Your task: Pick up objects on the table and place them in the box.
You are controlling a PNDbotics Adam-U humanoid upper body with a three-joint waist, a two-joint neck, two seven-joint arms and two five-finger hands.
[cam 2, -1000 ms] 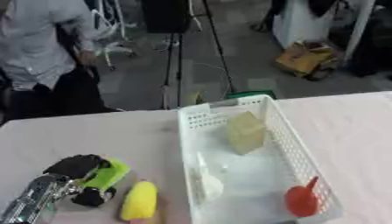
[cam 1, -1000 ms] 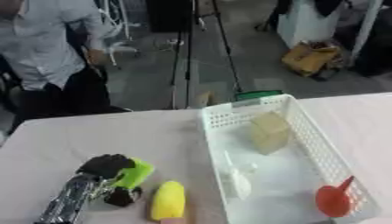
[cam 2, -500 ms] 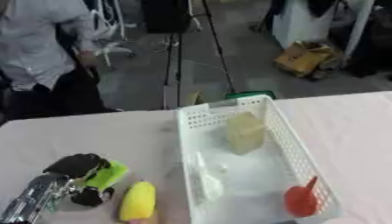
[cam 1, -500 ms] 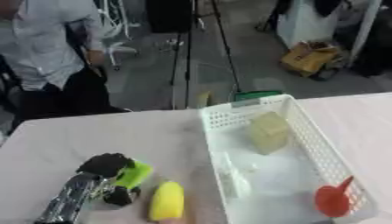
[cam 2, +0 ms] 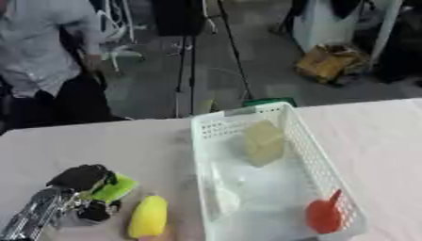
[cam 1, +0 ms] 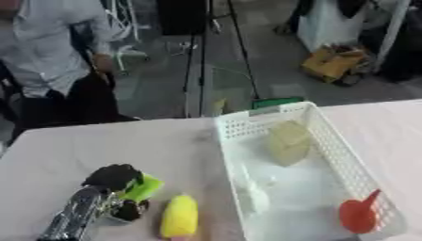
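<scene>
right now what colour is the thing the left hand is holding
Bright green object, gripped by the left hand; clearest in the left eye view.

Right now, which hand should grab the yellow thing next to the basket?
Probably the left hand. It is already down on the table at the lower left, curled on a green object, and the yellow object lies right beside it. The white basket sits to its right. The right hand shows in neither view.

Grey floor (cam 1: pixel 165 80), black tripod (cam 1: pixel 198 56), cardboard box (cam 1: pixel 334 63)

No readable text, labels, brands or numbers anywhere.
</scene>
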